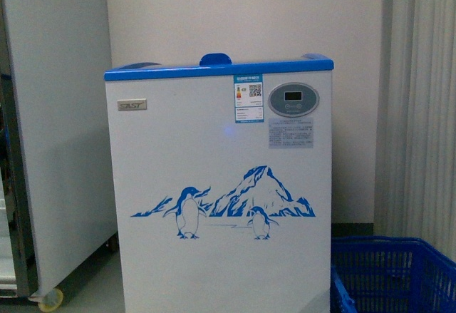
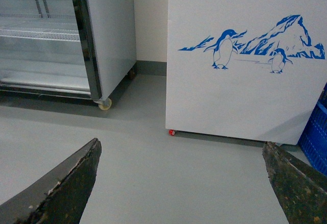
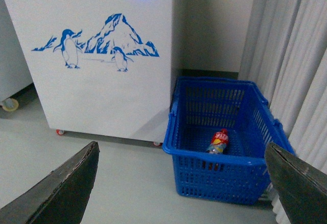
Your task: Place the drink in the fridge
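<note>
1. Drink point(image 3: 218, 141): a small clear plastic bottle with a red cap and a red label carrying yellow and white marks. Too small to read the characters or to judge the colour of the liquid.
2. Lies on the bottom of the blue basket point(image 3: 225, 183), near the wall farther from the camera, cap pointing toward the far wall. Touches neither hand and shows in the right wrist view only.
3. Basket: blue plastic lattice standing on the grey floor point(image 2: 153, 173) just beside the fridge point(image 1: 221, 185), between it and a pale curtain point(image 3: 299, 55). Appears at the lower right of the frame in the front view.
4. Fridge: a white chest filling the centre of the front view, with a blue top rim and a blue handle bump at the upper middle. Carries a grey oval control panel and a sticker with a QR code toward the upper right, a small metal badge at the upper left, and a blue penguin-and-mountain decal lower down. Cannot tell from here whether the lid is open.
5. Grey upright cooler point(image 2: 102, 30): stands on castors at the left edge of the front view, apart from the fridge.
6. Left hand point(image 2: 181, 142): spread wide with nothing between the dark fingers, above bare floor, facing the fridge and the cooler.
7. Right hand point(image 3: 181, 145): likewise spread wide and empty, above the floor, facing the fridge and the basket, well apart from the drink.
</note>
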You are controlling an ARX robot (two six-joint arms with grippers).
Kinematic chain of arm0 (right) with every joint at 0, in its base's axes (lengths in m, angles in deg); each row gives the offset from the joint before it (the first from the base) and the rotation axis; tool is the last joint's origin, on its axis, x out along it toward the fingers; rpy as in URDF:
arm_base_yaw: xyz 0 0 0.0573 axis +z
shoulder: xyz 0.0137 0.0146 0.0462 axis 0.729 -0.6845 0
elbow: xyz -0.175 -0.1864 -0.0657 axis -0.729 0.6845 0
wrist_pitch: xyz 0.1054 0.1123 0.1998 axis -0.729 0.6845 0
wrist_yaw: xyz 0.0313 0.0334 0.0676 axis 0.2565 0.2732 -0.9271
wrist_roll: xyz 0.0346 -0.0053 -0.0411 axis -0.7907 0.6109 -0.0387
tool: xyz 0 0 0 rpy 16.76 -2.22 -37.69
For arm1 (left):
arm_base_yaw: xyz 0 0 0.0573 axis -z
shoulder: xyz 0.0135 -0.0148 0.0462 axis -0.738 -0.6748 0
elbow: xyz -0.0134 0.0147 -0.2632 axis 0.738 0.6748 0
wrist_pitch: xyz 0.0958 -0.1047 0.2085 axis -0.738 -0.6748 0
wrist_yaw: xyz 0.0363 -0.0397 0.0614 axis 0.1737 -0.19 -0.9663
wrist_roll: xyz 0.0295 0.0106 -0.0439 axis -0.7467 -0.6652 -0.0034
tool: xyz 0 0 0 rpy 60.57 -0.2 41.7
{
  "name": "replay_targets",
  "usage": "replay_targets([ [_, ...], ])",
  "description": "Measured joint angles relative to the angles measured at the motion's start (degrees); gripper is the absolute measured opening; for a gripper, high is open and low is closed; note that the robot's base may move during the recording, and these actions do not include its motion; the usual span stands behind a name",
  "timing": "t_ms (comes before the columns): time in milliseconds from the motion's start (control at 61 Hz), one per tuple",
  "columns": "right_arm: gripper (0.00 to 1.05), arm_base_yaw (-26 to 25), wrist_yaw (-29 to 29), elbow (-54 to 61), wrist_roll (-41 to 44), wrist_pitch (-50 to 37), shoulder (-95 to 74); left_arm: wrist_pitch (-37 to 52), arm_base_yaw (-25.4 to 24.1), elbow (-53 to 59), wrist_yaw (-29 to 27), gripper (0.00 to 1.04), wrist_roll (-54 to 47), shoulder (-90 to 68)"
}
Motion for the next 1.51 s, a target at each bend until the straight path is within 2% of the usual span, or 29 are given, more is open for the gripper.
replay_targets([
  [1443, 0.97, 0.0, 0.07, 0.0, -0.04, 0.0, 0.0, 0.0, 0.0, 0.02, 0.0, 0.97, 0.02, 0.02],
  [1459, 0.97, 0.04, 0.55, -0.07, -0.22, 0.15, -0.17, 0.0, 0.0, 0.0, -0.02, 0.97, 0.02, 0.02],
  [1508, 0.97, 2.21, 9.99, -3.41, -2.71, 8.96, -5.44, -0.02, 0.0, 0.02, 0.04, 0.97, 0.02, -0.04],
])
